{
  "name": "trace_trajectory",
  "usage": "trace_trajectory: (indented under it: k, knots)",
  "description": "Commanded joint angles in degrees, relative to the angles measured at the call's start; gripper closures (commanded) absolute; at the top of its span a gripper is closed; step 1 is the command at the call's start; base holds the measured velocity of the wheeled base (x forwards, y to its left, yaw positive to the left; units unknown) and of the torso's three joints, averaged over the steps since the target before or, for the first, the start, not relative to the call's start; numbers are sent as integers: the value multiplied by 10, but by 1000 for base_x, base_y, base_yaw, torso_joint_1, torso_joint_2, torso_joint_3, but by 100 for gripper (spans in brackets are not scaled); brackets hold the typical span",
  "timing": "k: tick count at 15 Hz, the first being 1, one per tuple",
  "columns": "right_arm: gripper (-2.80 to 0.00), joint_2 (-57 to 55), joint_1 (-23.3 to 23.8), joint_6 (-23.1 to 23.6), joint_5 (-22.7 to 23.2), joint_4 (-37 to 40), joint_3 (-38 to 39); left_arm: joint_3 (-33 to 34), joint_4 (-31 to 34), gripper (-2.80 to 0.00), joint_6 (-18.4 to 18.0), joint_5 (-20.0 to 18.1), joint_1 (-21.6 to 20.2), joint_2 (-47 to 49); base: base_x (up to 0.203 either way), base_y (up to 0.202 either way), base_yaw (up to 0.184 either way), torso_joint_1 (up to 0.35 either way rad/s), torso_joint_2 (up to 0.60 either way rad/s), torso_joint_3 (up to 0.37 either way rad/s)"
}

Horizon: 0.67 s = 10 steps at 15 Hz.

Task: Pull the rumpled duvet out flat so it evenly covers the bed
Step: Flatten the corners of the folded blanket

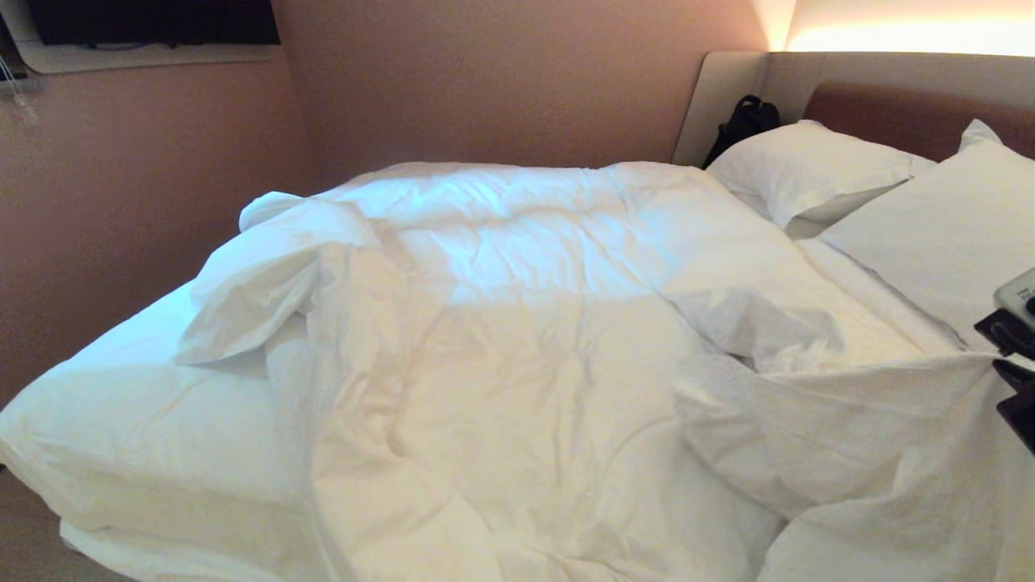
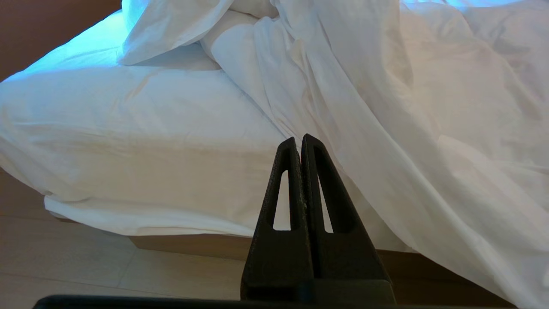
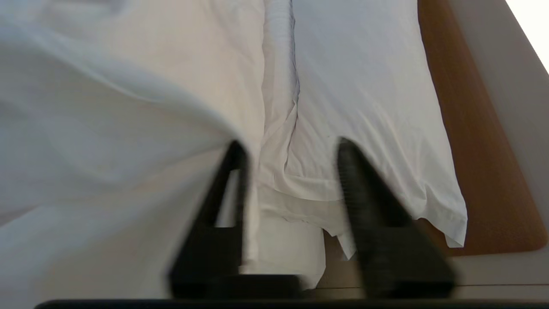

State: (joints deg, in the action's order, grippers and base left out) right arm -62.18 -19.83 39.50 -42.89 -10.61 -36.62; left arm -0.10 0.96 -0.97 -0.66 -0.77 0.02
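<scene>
The white duvet lies rumpled over the middle of the bed. Its left corner is folded back, baring the sheet, and its near edge hangs over the bed's side. At the right edge of the head view my right gripper stands beside the duvet's upper edge. In the right wrist view the right gripper is open, with a fold of duvet draped against one finger and nothing clamped. My left gripper is shut and empty, low by the bed's side, facing the hanging duvet.
Two white pillows lie against the padded headboard. A black bag sits in the far corner behind them. A wall runs close along the bed's far side. Light floor shows below the mattress.
</scene>
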Motion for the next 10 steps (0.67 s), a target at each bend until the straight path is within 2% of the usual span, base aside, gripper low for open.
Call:
trace_trajectory:
  k: [1, 4, 7, 10]
  knots:
    - [-280, -4, -1, 2, -1, -1, 1, 0, 0, 0, 0, 0, 0, 0, 0, 0, 0, 0, 0, 0]
    - [-280, -7, -1, 2, 0, -1, 1, 0, 0, 0, 0, 0, 0, 0, 0, 0, 0, 0, 0, 0]
    - [-280, -3, -33, -9, 17, -6, -17, 0, 0, 0, 0, 0, 0, 0, 0, 0, 0, 0, 0, 0]
    - [-280, -4, -64, -77, 39, -2, -52, 0, 0, 0, 0, 0, 0, 0, 0, 0, 0, 0, 0, 0]
